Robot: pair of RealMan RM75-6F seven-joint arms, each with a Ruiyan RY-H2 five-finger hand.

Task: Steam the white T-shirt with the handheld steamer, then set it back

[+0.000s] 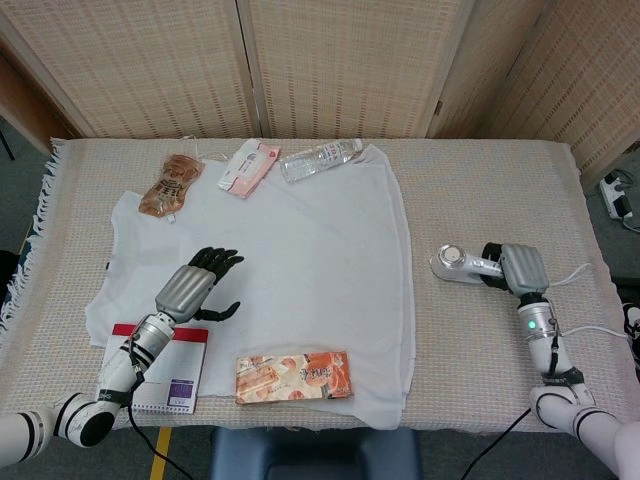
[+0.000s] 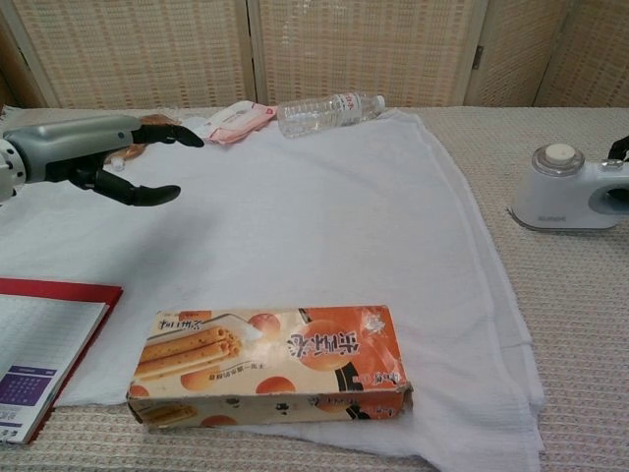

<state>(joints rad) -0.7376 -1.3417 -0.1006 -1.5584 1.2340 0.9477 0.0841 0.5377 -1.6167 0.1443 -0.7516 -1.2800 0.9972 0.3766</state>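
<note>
Now the steamer (image 1: pixel 458 264) sits in the right hand's fingers (image 1: pixel 492 281), off the T-shirt (image 1: pixel 290 260).

Snack box (image 2: pixel 270 367) front carries large Chinese characters, too blurred for me to read. Steamer (image 2: pixel 568 189) shows faint grey lettering, unreadable. Bottle (image 2: pixel 329 111) label illegible.

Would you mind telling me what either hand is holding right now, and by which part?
The right hand grips the steamer by its handle, off the shirt. The left hand holds nothing.
</note>
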